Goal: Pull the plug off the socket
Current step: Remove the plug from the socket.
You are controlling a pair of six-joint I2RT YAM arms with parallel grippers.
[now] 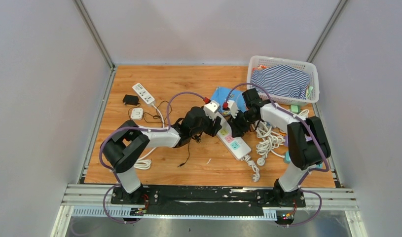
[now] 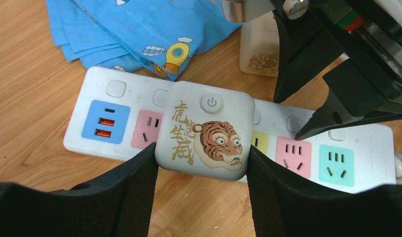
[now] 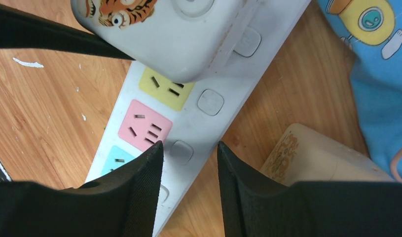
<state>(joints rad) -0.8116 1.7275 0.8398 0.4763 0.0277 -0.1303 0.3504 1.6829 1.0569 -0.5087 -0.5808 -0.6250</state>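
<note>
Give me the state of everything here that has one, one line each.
tiger plug, sitting on the power strip, clamped on two sides
power strip, lying flat, visible outlets empty
left gripper, jaws shut on the tiger plug
right gripper, jaws open, tips down at the power strip
</note>
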